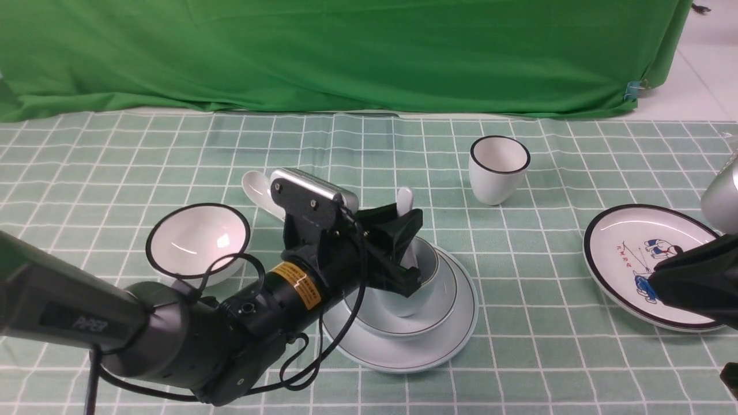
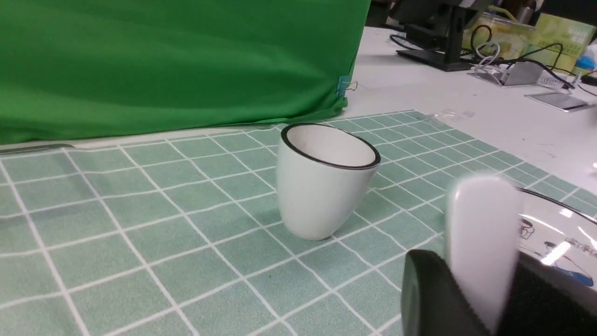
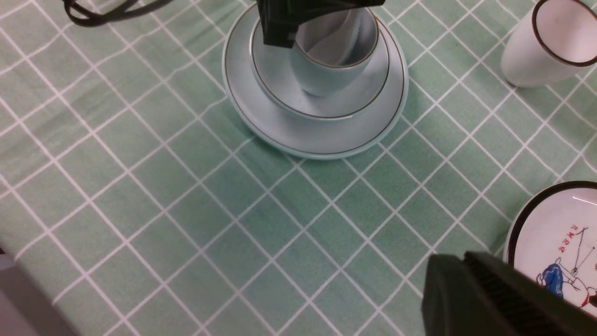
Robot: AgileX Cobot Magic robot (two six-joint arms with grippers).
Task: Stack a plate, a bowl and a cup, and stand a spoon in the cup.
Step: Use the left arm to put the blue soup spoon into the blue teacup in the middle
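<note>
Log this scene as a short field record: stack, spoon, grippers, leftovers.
stack: pale blue cup in shallow pale blue bowl on large pale blue plate
spoon: plain white ceramic spoon standing in cup, handle between jaws of left gripper
right gripper: shut, empty, by cartoon-printed plate
unused: black-rimmed white bowl, black-rimmed white cup, second white spoon

Midway along the table's (image 1: pixel 519 357) near edge, pale blue plate (image 1: pixel 403 357), shallow bowl (image 1: pixel 447 283) and cup (image 1: pixel 403 301) sit stacked; the white spoon (image 1: pixel 405 200) stands nearly upright in the cup.
</note>
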